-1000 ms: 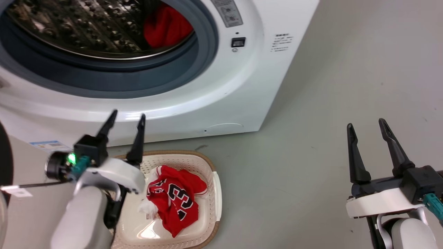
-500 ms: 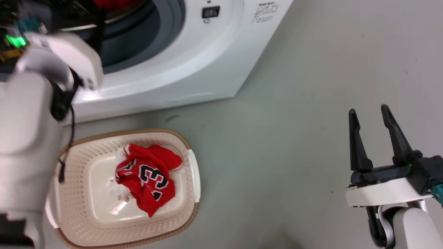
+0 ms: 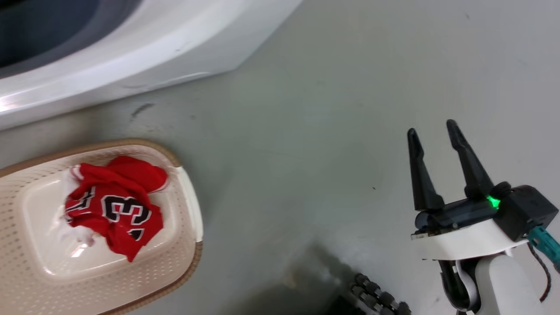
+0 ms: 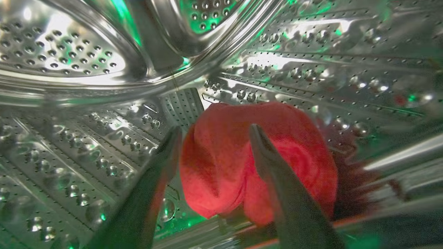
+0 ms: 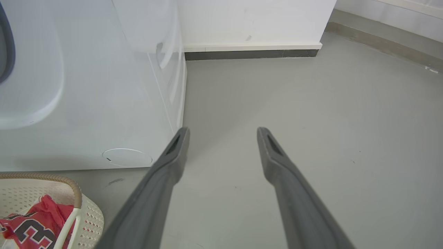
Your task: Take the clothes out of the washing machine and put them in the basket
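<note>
Both open — left end effector [image 4: 214, 128] facing red garment [image 4: 221, 166], right end effector [image 3: 431, 127] empty

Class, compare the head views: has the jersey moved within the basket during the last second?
No. The jersey sits unchanged against the basket handle; only the camera shifted.

Grey floor [image 3: 332, 109], dark scuff mark [image 3: 141, 109], white wall [image 5: 256, 20], dark skirting strip [image 5: 249, 54]

Both my grippers stand with jaws spread.
My left gripper [image 4: 214, 128] reaches straight ahead, jaws well parted; my right gripper [image 3: 431, 127] hangs low at my right side, pointing forward.
</note>
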Controlling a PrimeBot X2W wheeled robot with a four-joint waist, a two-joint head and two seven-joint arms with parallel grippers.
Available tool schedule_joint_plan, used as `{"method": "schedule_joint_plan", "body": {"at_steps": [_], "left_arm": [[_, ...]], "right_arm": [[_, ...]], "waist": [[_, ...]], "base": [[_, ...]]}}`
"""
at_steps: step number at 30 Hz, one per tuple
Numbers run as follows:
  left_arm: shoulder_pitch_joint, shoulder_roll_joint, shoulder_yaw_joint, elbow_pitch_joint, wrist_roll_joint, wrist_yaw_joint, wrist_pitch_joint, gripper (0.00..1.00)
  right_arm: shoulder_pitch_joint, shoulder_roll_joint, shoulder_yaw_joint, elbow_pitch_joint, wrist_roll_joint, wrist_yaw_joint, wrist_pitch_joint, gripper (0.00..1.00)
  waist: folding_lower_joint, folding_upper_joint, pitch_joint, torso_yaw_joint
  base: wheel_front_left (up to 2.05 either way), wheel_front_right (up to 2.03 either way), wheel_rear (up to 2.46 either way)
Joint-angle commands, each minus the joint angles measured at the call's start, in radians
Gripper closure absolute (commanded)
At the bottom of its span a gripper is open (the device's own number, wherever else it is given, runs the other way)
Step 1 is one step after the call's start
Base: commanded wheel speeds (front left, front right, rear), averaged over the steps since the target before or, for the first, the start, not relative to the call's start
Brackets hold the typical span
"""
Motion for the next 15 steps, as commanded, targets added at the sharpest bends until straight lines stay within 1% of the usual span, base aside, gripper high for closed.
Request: {"method": "schedule_joint_plan", "body": {"at_steps": [1,6,11,12,13,15], "left_arm": [[-0.016,0.008,-0.007,0.017,-0.004,0.001,0.013,0.0],[-0.09,0.0,-0.051,0.096,-0.017,0.001,0.088,0.0],[-0.113,-0.014,-0.076,0.166,-0.037,0.001,0.122,0.0],[-0.114,-0.018,-0.083,0.177,-0.044,0.001,0.131,0.54],[-0.113,-0.023,-0.09,0.181,-0.052,0.001,0.138,1.0],[-0.113,-0.026,-0.108,0.182,-0.067,0.001,0.145,1.0]], "right_arm": [[-0.011,0.003,0.009,-0.002,0.003,-0.001,-0.002,0.0],[0.005,0.003,0.007,-0.009,0.015,-0.001,-0.002,0.0],[0.01,0.003,0.006,-0.013,0.019,-0.001,-0.002,0.0],[0.011,0.003,0.006,-0.014,0.021,-0.001,-0.002,0.0],[0.011,0.003,0.005,-0.014,0.022,-0.001,-0.002,0.0],[0.01,0.003,0.001,-0.016,0.025,-0.001,-0.002,0.0]], "waist": [[-0.0002,0.0,0.049,-0.052],[-0.0002,0.0,0.067,-0.059],[-0.0002,0.0,0.07,-0.062],[-0.0002,0.0,0.07,-0.062],[-0.0002,0.0,0.07,-0.062],[-0.0002,0.0,0.071,-0.061]], "base": [[0.0,0.0,0.0],[0.0,0.0,0.0],[0.0,0.0,0.0],[0.0,0.0,0.0],[0.0,0.0,0.0],[0.0,0.0,0.0]]}}
